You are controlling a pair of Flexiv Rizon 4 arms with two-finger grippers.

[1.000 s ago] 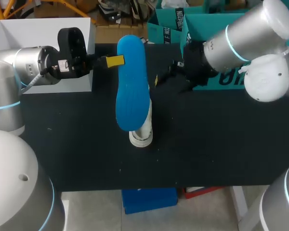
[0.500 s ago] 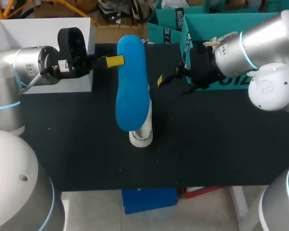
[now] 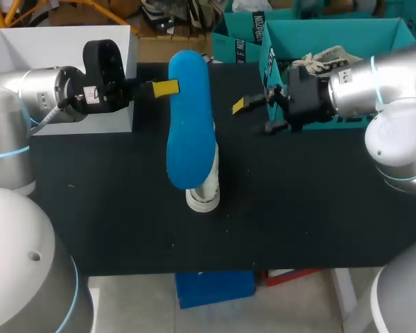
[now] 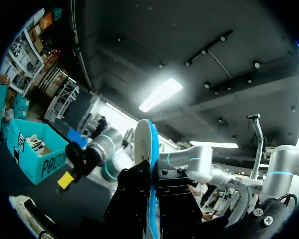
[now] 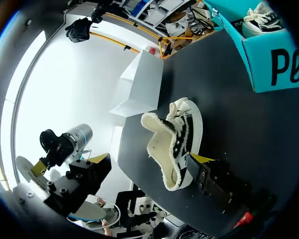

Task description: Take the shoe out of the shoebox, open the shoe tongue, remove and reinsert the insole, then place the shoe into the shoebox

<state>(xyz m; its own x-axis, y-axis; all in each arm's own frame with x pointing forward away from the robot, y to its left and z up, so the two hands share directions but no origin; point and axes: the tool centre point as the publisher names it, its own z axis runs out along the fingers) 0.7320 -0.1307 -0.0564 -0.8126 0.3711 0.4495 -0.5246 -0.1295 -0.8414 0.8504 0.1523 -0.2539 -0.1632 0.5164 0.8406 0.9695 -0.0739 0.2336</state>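
Note:
My left gripper (image 3: 165, 88) is shut on a blue insole (image 3: 187, 121) and holds it in the air above the table's middle. In the left wrist view the insole (image 4: 145, 139) shows edge-on, clamped between the black fingers. Below the insole lies the shoe (image 3: 202, 193), of which only its white heel end shows from above. It is a black and white shoe (image 5: 175, 142) with a pale fleecy lining, its tongue pulled open. My right gripper (image 3: 253, 114) stands wide open and empty to the right of the insole, by the teal shoebox (image 3: 295, 35). The shoe lies ahead of its fingers.
The teal shoebox at the back right holds another shoe (image 3: 326, 55). A white box (image 3: 62, 41) stands at the back left, behind my left arm. The black table top (image 3: 312, 208) reaches to the front edge.
My right arm has drawn back to the right, its open gripper moving away from the insole toward the teal box. The left arm and the insole have stayed put.

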